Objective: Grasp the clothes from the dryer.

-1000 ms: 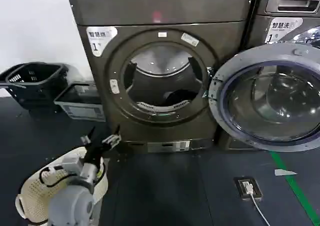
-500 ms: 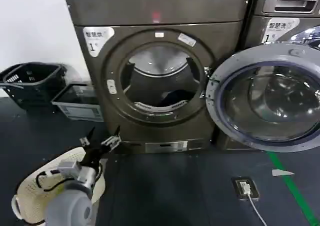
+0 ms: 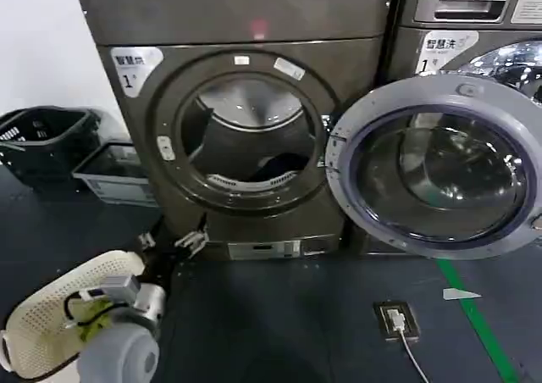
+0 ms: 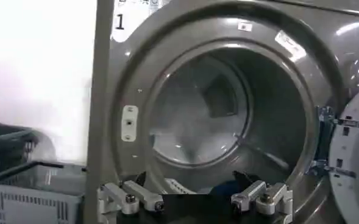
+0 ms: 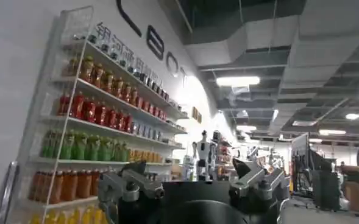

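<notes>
My left gripper (image 3: 174, 243) fingers spread wide before the dryer (image 3: 237, 120), door (image 3: 436, 167) swung open, dark clothes (image 3: 284, 164) in drum, right gripper (image 5: 194, 182) fingers also released.

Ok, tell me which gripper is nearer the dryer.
Left. The left gripper hangs open just before the dryer, below its porthole. The right gripper is turned away, toward drink shelves.

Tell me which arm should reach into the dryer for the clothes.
Left. The left gripper is open, low before the dryer, aimed at its open porthole, with the dark clothes inside. The right gripper is open too, but faces shelves of bottles.
</notes>
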